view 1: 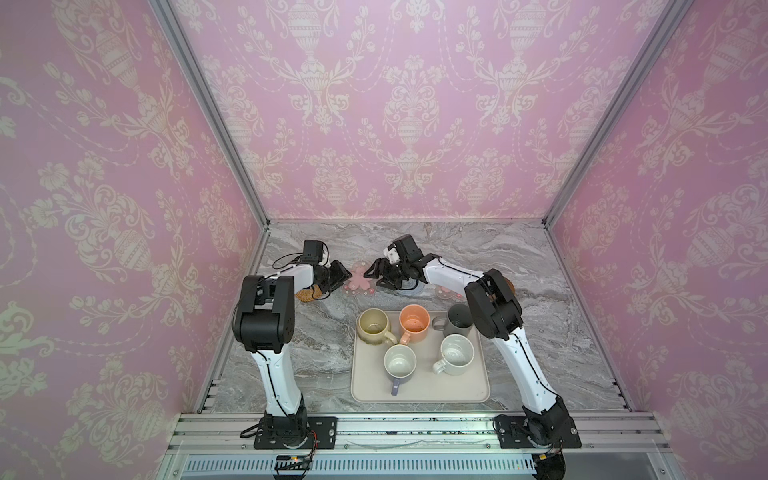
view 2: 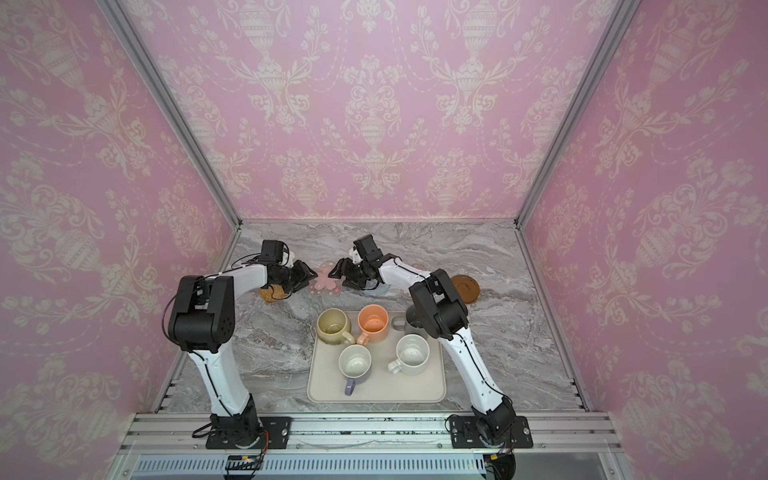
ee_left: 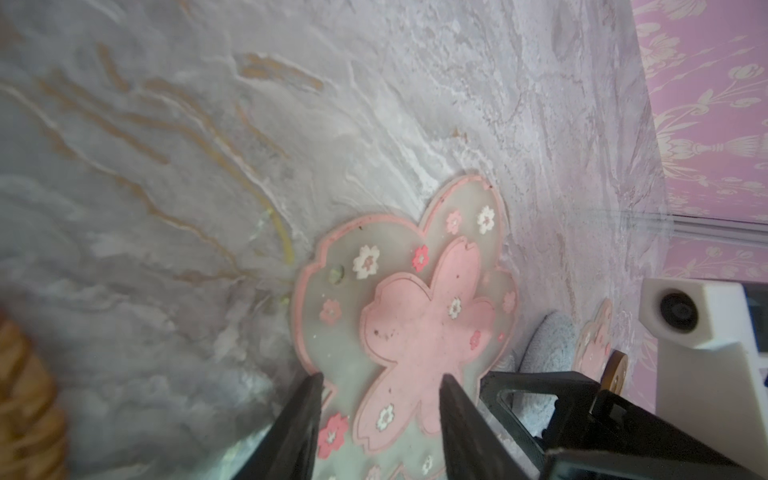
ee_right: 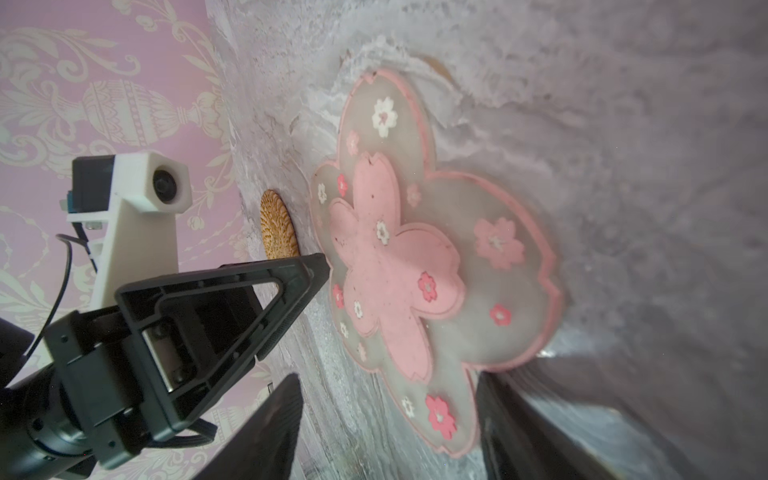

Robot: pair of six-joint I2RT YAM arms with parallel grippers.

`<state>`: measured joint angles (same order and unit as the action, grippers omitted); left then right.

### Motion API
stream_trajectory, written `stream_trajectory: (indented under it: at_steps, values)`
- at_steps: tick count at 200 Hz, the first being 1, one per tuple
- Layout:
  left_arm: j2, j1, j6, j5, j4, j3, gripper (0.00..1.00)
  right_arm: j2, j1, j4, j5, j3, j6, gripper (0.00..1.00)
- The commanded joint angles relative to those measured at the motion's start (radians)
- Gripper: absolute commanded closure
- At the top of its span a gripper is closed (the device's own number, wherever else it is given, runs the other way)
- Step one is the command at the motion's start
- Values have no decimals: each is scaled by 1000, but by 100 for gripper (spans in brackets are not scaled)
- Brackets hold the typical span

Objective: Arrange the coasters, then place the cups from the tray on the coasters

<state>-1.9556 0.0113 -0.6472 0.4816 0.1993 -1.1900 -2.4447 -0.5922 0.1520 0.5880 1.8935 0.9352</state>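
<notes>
A clear coaster with pink flowers [view 1: 359, 283] [ee_left: 415, 316] [ee_right: 415, 266] lies flat on the marble between both grippers. My left gripper [view 1: 340, 276] [ee_left: 382, 378] is open, its fingers straddling one side of it. My right gripper [view 1: 376, 276] [ee_right: 386, 376] is open over the opposite lobe. A rattan coaster [view 1: 307, 295], a knitted blue-grey one [view 1: 409, 290], a second flower coaster [view 1: 446, 294] and a brown wooden disc [view 2: 464, 286] lie in the same row. On the tray [view 1: 419, 395] stand beige-yellow [view 1: 374, 328], peach [view 1: 414, 323], dark grey [view 1: 457, 320], speckled white [view 1: 456, 354] and lavender [view 1: 400, 363] cups.
Pink patterned walls close in the marble table [view 1: 316, 353] on three sides, with metal posts at the back corners. The right arm's elbow [view 1: 492, 309] hangs over the tray's far right corner, next to the dark grey cup.
</notes>
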Motion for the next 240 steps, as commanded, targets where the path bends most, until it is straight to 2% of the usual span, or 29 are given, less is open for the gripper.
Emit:
stream_trajectory:
  at_steps: [1,48,240]
  values:
    - [13,42,22,19,135,61,51,16,-50,44,62,-45,-32,33]
    - [51,49,12,1,134,96,51,15,-50,22,61,-60,-28,33]
    - [26,50,-51,-5,81,61,50,-70,-42,41,48,93,-30,33]
